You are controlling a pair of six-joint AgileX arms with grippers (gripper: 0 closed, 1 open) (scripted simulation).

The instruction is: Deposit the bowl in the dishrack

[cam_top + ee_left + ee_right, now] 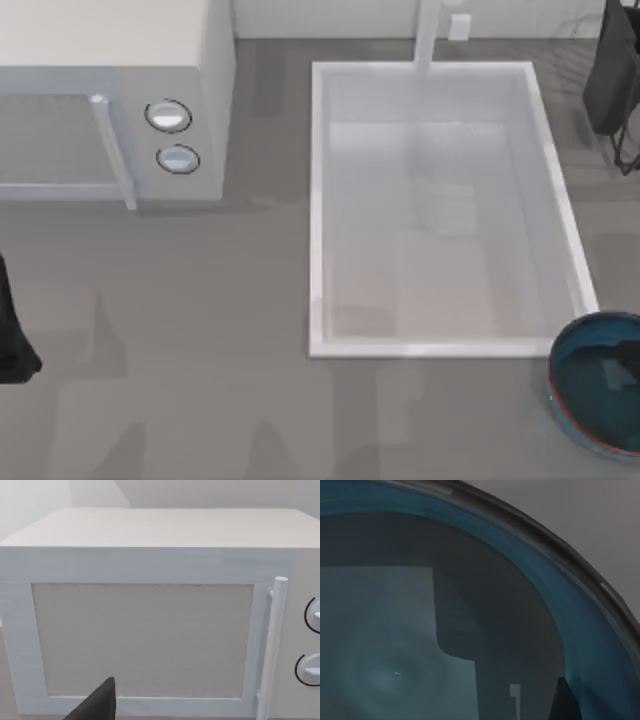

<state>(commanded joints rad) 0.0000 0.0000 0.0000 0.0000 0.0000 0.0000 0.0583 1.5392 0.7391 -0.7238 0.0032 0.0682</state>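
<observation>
The bowl [598,385] sits on the grey desk [200,380] at the top view's lower right, just beside the near right corner of the white sink [318,220] and cut off by the picture's right edge. It is teal-blue and glossy, with a thin reddish-orange line along its rim. A small dark shape at the right edge, over the bowl's inside, is the right hand [630,358]; whether its fingers are spread or pressed together cannot be told. The right wrist view looks closely into the bowl [395,645], with a dark finger tip [565,702] low over its inner wall. The dishrack [618,80], thin black wires with a dark grey slab, stands at the top view's upper right, beyond the sink's far right corner and well apart from the bowl. The left arm [12,335] is parked at the desk's left edge, in front of the white microwave [110,90], which carries 2 round knobs; the left wrist view faces the microwave door [142,640], and the state of the left hand cannot be told.
</observation>
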